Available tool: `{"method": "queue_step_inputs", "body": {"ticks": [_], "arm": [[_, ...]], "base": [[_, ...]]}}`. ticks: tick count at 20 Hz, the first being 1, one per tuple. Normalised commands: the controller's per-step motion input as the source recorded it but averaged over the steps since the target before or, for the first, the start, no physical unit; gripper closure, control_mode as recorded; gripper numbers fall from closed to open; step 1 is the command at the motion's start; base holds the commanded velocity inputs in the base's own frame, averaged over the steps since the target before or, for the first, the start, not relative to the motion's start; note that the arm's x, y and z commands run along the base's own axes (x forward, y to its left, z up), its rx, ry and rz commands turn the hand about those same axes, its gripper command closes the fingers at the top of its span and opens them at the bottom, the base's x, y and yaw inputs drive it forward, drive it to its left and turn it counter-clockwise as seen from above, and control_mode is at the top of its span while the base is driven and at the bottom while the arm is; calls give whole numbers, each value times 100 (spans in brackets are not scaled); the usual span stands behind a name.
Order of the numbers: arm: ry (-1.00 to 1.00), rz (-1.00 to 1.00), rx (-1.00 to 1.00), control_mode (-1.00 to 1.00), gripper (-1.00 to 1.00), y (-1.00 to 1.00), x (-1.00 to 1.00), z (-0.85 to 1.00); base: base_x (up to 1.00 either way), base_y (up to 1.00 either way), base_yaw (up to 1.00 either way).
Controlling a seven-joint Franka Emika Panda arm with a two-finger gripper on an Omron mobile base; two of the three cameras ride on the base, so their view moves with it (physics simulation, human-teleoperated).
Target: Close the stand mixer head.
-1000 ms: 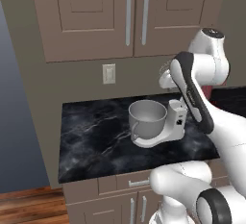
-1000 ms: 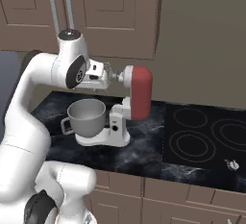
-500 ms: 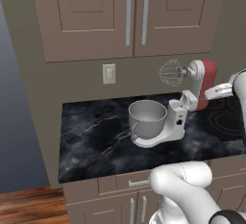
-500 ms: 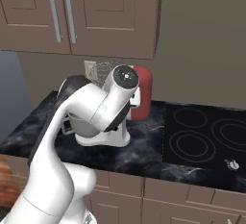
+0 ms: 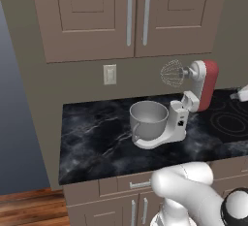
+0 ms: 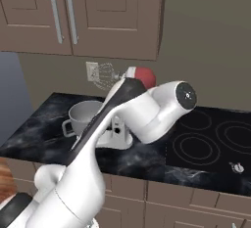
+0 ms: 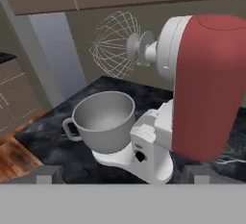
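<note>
Smooth rounded dark-red stand mixer head [image 7: 207,81] tilted up; end effector state unclear

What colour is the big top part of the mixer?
The stand mixer head is dark red with a silver-white front end; the hand view shows it best.

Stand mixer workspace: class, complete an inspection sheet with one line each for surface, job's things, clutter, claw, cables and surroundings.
Surface: black marble counter, mixer standing on it.
Job's things: stand mixer head tilted up and open; wire whisk raised clear above the steel mixing bowl.
Clutter: nothing seen.
Claw: behind the mixer head, not touching it; fingertips at the hand view's bottom edge, open or shut unclear.
Cables: nothing seen.
Surroundings: wall cabinets, wall outlet, cooktop.
</note>
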Motion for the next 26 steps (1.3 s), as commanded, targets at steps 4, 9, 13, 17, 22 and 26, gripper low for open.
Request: {"method": "queue_step_inputs", "body": {"ticks": [4,9,13,17,22,26], "arm": [[-23,14,0,-100,-100,-41,35,6],[-24,6,0,-100,-100,-19,64,0],[-21,6,0,-100,-100,0,57,0],[-18,3,0,-100,-100,4,60,0],[-5,9,-3,-100,-100,40,47,-3],[0,34,-14,-100,-100,98,27,-21]], "base": [[0,0,0],[0,0,0],[0,0,0],[0,0,0],[0,0,0],[0,0,0]]}}
